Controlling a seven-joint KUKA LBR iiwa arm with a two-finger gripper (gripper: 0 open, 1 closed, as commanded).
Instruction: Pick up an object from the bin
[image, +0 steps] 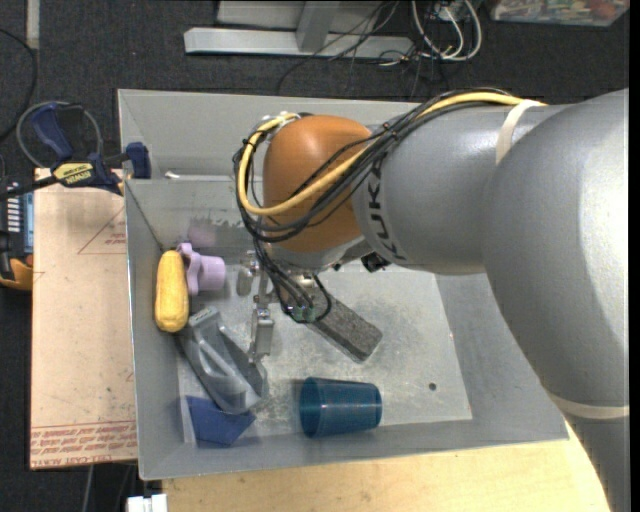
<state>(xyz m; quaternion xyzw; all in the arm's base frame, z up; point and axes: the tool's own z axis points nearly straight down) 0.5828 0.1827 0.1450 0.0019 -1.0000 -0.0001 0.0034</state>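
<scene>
Grey translucent piece (222, 368), flat, lower left

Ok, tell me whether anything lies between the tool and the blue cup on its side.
Nothing visible does. Only bare bin floor lies between the tool and the blue cup. The grey block sits above that line in the view, and the clear grey plastic piece lies on the tool's other side.

You look down on the bin (440, 340) from one camera set above it and tilted somewhat to one side, so the walls at 12 and 9 o'clock show their inner faces. The camera sits near: the bin spans most of the frame, with dark floor (150, 60) beyond at 12 o'clock. The arm (520, 200) enters from 3 o'clock, looming large.
</scene>
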